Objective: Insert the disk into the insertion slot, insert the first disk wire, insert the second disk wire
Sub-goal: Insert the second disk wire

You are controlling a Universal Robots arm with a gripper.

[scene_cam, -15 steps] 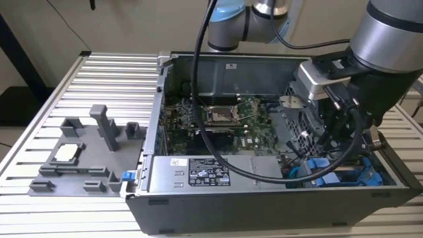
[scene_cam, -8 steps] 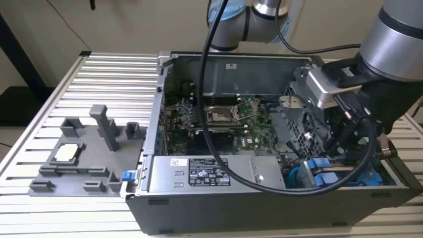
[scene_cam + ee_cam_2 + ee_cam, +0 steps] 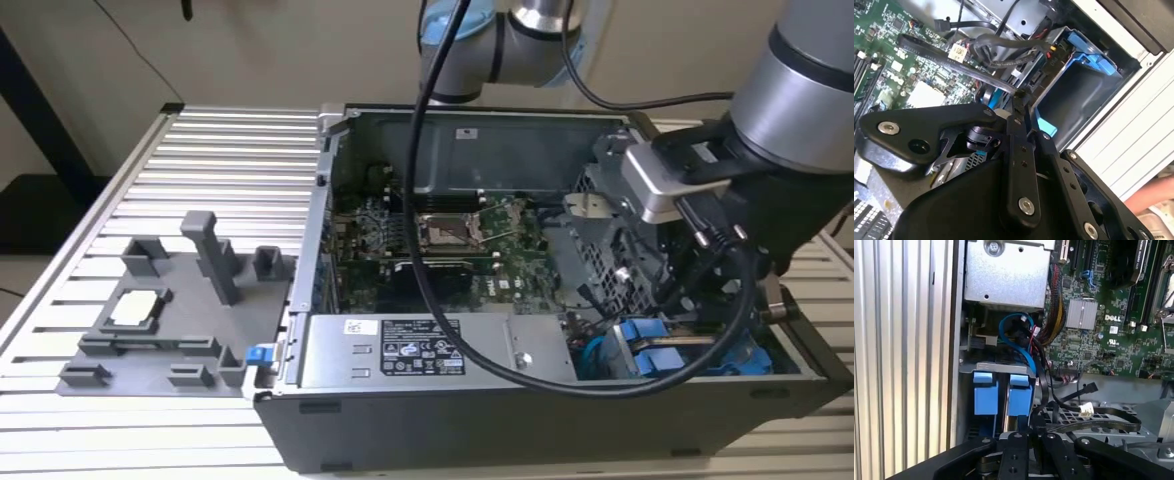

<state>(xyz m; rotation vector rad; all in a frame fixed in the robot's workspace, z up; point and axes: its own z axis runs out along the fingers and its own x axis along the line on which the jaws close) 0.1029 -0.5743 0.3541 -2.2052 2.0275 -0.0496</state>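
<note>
Closest to you, in the second wrist view, the tool (image 3: 1021,97) has its fingers pressed together on the end of the black disk wire (image 3: 961,65). That flat dark lead carries a pale tag and runs back over the motherboard (image 3: 899,65). You grip it right at its end, I judge, so that the plug points where the tool points and the slack trails behind, out of the way. In the first wrist view the wire (image 3: 1104,426) sweeps in from the side to the same pinch.

Just beyond the tips lies the insertion slot (image 3: 1074,95), a dark bay lined with blue rails in the corner of the computer case (image 3: 534,420). The arm leans in from above, which lets the plug meet the bay straight on. Two blue carrier tabs (image 3: 986,392) stand side by side at the bay's mouth, so the disk's bracket looks to be in place. I cannot tell whether the silver body is seated behind them. A blue cable (image 3: 1019,340) loops just past the tabs, near enough to snag.

Farther off, in the exterior view, the grey power-supply box (image 3: 407,350) sits along the case's front edge. On the worktop (image 3: 214,150), well apart towards the exterior view's left, the grey fixture (image 3: 160,320) stands.
</note>
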